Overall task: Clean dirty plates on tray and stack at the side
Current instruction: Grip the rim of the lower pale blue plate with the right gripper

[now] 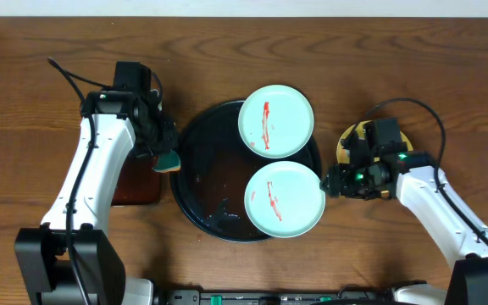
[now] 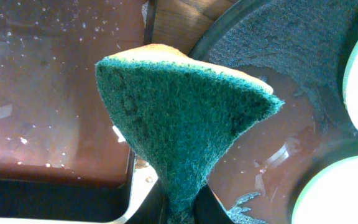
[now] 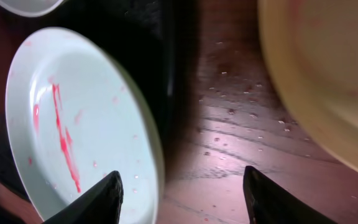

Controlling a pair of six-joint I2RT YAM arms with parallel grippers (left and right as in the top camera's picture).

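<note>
Two mint-cyan plates with red sauce streaks lie on the round black tray (image 1: 202, 165): one at the back (image 1: 275, 119), one at the front right (image 1: 284, 199). The yellow plate (image 1: 350, 140) lies on the table right of the tray, mostly under my right arm; it also shows in the right wrist view (image 3: 328, 74). My left gripper (image 1: 166, 157) is shut on a green sponge (image 2: 179, 118) at the tray's left rim. My right gripper (image 3: 182, 193) is open, one finger over the front plate's (image 3: 73, 118) right rim, the other over the table.
A rectangular dark tray (image 1: 138, 182) lies left of the round tray, under my left arm; it shows wet in the left wrist view (image 2: 55, 93). The round tray's floor is wet with dark smears (image 1: 223, 212).
</note>
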